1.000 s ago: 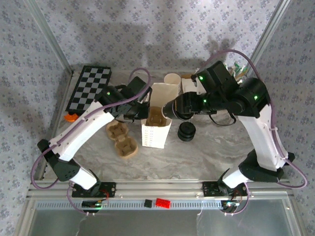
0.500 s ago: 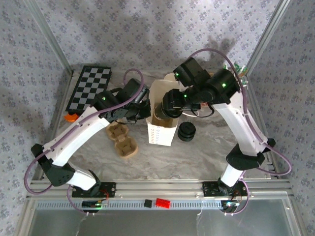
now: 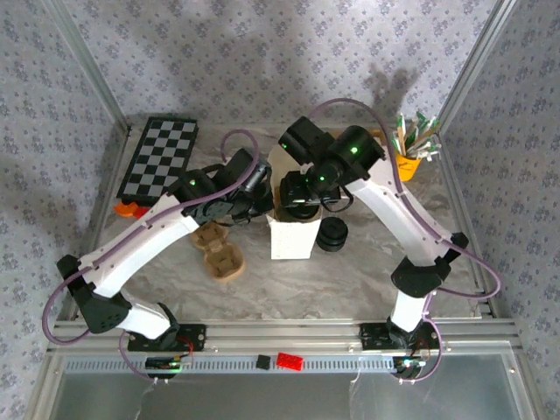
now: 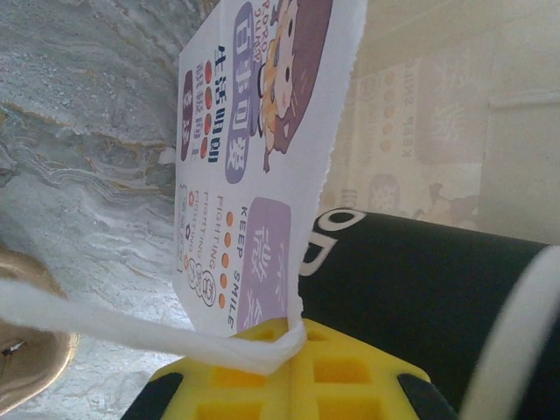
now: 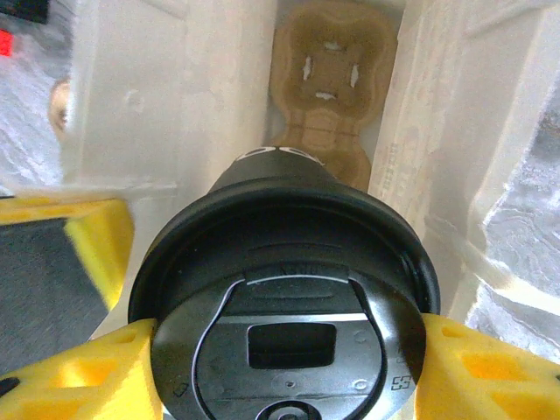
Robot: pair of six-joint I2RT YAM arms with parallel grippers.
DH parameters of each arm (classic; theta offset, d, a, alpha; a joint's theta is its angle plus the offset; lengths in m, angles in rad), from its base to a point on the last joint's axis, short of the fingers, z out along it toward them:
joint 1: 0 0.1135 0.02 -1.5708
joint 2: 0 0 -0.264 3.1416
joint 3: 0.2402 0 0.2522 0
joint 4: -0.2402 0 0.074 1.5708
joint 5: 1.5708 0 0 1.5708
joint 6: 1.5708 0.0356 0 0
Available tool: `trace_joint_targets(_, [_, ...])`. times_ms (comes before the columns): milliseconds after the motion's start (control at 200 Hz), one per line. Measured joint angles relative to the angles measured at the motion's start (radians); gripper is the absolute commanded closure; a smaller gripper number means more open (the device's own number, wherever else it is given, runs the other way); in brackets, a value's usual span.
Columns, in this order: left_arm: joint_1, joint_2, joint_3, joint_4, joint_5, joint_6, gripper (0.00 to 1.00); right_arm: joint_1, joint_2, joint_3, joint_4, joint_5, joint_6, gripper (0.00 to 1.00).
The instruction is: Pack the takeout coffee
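Right jaws are clamped on the takeout coffee (image 5: pixel 280 289), with a yellow pad (image 5: pixel 490 376) pressed on each side of its black lid (image 5: pixel 289 350). The cup hangs upright in the open top of the white paper bag (image 3: pixel 291 241), between the bag's walls. Down at the bottom of the bag lies a brown cup tray (image 5: pixel 331 61), right under the cup. I cannot tell if the cup touches it.

Left jaws are pinched tight on the left top edge of the bag, where the white paper handle (image 4: pixel 105 319) meets it. From there the dark side of the cup shows just inside the bag wall.

The bag stands in the middle of the worktop (image 3: pixel 350 280). A stack of black lids (image 3: pixel 332 234) sits just right of it. One more brown tray lies to its left.
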Motion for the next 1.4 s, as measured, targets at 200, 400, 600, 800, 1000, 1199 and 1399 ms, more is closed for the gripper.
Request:
trace_joint_targets(200, [0.000,-0.011,-0.023,0.014,-0.018,-0.011,1.00,0.006,0.053,-0.012,0.000,0.012,0.000,0.47])
trace_joint_targets(400, [0.000,-0.037,-0.068,0.040,-0.015,-0.014,0.99,0.006,0.087,-0.029,0.000,0.020,0.000,0.46])
trace_joint_targets(600, [0.000,-0.050,-0.096,0.071,-0.015,-0.017,0.88,0.006,0.123,-0.051,0.000,0.027,0.000,0.45])
trace_joint_targets(800, [0.010,-0.068,-0.130,0.089,-0.013,-0.018,0.81,0.003,0.168,-0.051,0.000,0.032,0.000,0.43])
trace_joint_targets(1000, [0.023,-0.131,-0.187,0.154,0.019,-0.019,0.86,-0.005,0.208,-0.051,0.000,0.033,0.000,0.43])
trace_joint_targets(1199, [0.027,-0.143,-0.198,0.190,0.045,-0.017,0.92,-0.013,0.235,-0.056,0.000,0.027,0.000,0.42])
trace_joint_targets(1399, [0.029,-0.143,-0.206,0.206,0.053,-0.011,0.95,-0.016,0.239,-0.098,-0.001,0.015,-0.004,0.42])
